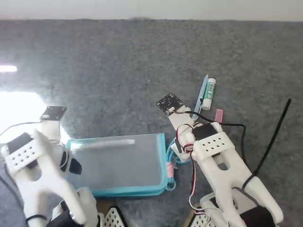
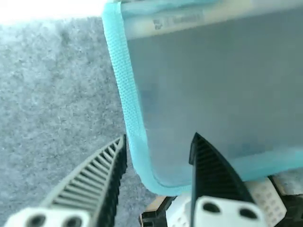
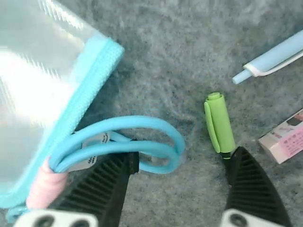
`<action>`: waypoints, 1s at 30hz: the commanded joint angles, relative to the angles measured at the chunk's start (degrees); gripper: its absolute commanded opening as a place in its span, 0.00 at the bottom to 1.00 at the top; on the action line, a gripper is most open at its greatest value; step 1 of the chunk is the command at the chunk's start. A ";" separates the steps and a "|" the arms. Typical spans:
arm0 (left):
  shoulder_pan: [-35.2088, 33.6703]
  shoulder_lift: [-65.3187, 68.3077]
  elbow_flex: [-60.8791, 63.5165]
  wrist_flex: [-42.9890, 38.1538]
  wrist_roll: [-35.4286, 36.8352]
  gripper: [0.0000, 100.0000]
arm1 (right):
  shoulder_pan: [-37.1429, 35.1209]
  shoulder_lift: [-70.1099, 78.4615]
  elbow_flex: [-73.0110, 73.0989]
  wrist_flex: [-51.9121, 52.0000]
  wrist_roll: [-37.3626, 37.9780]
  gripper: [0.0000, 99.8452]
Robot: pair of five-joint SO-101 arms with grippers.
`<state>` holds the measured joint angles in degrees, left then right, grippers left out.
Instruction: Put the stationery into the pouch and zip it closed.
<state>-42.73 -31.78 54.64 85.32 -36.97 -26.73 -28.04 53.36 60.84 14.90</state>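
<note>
Jaws apart on both: my left gripper [image 2: 159,137] straddles the limp, likely slick pouch [image 1: 118,163] at lower left; right gripper [image 3: 187,156] beside the marker [image 3: 218,127], probably light and stiff, best pinched mid-barrel

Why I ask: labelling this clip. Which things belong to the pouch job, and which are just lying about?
Job in hand: pouch, blue pen, green marker, pink eraser.
Lying about: grey mat, black cable.
</note>
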 commanded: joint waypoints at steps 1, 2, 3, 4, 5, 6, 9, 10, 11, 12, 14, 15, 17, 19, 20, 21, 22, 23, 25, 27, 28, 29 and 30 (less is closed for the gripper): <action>0.44 0.00 2.33 -4.04 -0.79 0.21 | 0.13 -0.13 -0.35 0.40 0.53 0.30; 0.44 0.00 3.47 -5.10 -0.79 0.21 | 0.13 -0.13 -0.35 0.40 0.53 0.30; 0.44 0.00 4.35 -6.07 -0.79 0.21 | 0.13 -0.13 -0.35 0.40 0.53 0.30; 0.35 0.00 5.14 -6.95 -0.79 0.21 | 0.13 -0.13 -0.35 0.40 0.53 0.30; 0.26 0.00 5.85 -7.74 -0.79 0.21 | 0.13 -0.13 -0.35 0.40 0.53 0.30; 0.18 0.00 6.37 -8.35 -0.79 0.21 | 0.13 -0.13 -0.35 0.40 0.53 0.30; -0.09 0.00 7.34 -10.64 -0.53 0.21 | 0.31 -0.13 -0.35 0.40 0.53 0.30; -0.62 0.00 7.78 -11.69 -0.53 0.21 | 0.31 -0.13 -0.35 0.40 0.53 0.30; -1.23 0.00 8.22 -12.92 -0.44 0.21 | 0.31 -0.13 -0.26 0.40 0.53 0.30; -1.58 0.00 8.92 -14.42 -0.53 0.21 | 0.40 -0.13 -0.26 0.40 0.53 0.30; -1.85 0.00 10.33 -16.53 -0.79 0.21 | 0.40 -0.13 -0.26 0.40 0.62 0.30; -1.76 0.00 11.03 -16.88 -0.79 0.21 | 0.40 -0.13 -0.26 0.40 0.62 0.30; -1.41 0.00 12.26 -17.32 -0.79 0.21 | 0.40 -0.13 -0.26 0.40 0.62 0.30; -1.32 0.00 12.79 -17.41 -0.79 0.21 | 0.40 -0.13 -0.26 0.40 0.62 0.30; -1.05 0.00 12.88 -17.41 -0.79 0.21 | 0.40 -0.13 -0.26 0.40 0.62 0.30; -0.97 0.00 13.05 -17.41 -0.79 0.21 | 0.40 -0.13 -0.26 0.40 0.62 0.30; -0.97 0.00 13.05 -17.41 -0.79 0.21 | 0.40 -0.13 -0.26 0.40 0.62 0.30; -0.88 0.00 13.05 -17.41 -0.79 0.21 | 0.40 -0.13 -0.26 0.40 0.62 0.30; -0.79 0.00 12.88 -17.58 -0.70 0.21 | 0.40 -0.13 -0.26 0.31 0.62 0.30; -0.70 0.00 12.79 -20.40 -0.44 0.21 | 0.13 -0.04 -0.26 -0.13 0.53 0.30; -0.35 0.00 12.97 -22.59 -0.35 0.21 | 0.13 -0.04 -0.26 -0.31 0.53 0.30; 0.18 0.00 13.14 -24.62 -0.26 0.20 | 0.13 -0.04 -0.26 -0.75 0.44 0.30; 0.97 0.09 13.32 -26.02 0.79 0.20 | 0.13 -0.04 -0.26 -1.36 0.44 0.30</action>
<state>-43.52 -32.13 67.47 64.57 -37.23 -26.73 -27.87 53.36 60.84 14.90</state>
